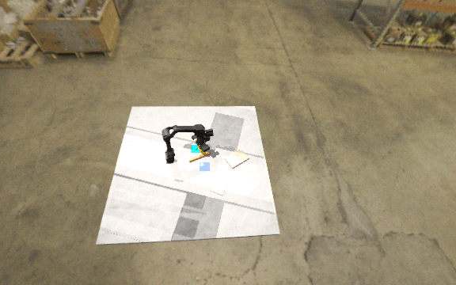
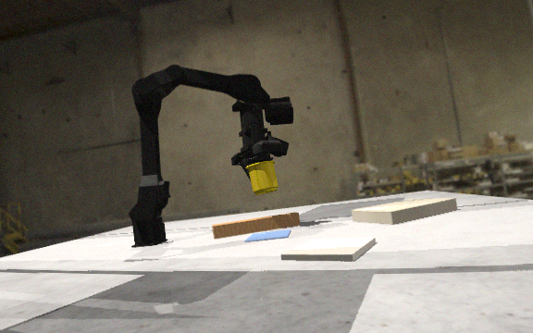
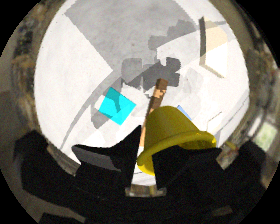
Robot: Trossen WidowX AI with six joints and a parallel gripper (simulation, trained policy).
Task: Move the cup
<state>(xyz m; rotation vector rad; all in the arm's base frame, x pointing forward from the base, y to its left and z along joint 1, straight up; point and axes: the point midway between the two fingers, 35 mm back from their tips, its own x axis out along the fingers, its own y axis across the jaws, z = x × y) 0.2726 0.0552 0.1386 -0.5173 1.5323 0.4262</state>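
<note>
My gripper [image 2: 254,163] [image 3: 144,127] is shut on the wall of the yellow cup [image 1: 203,151] [image 2: 263,177] [image 3: 171,122]. The cup hangs well above the table, rim up and slightly tilted. Its inside is hidden, so I cannot see the marbles. The blue pad [image 1: 204,166] [image 2: 268,236] [image 3: 183,112] lies bare apart from a pale patch in the top view. The cyan pad [image 1: 195,149] [image 3: 116,106] lies on the other side of the brown bar, with a shadow across it in the wrist view; it is hidden in the exterior view.
The brown bar [image 1: 197,157] [image 2: 254,225] [image 3: 158,95] lies between the two pads, low on the table. A thick pale block [image 1: 237,159] [image 2: 405,210] lies beyond them, to the right. A thinner pale slab [image 1: 218,189] [image 2: 327,250] lies nearer the front in the exterior view.
</note>
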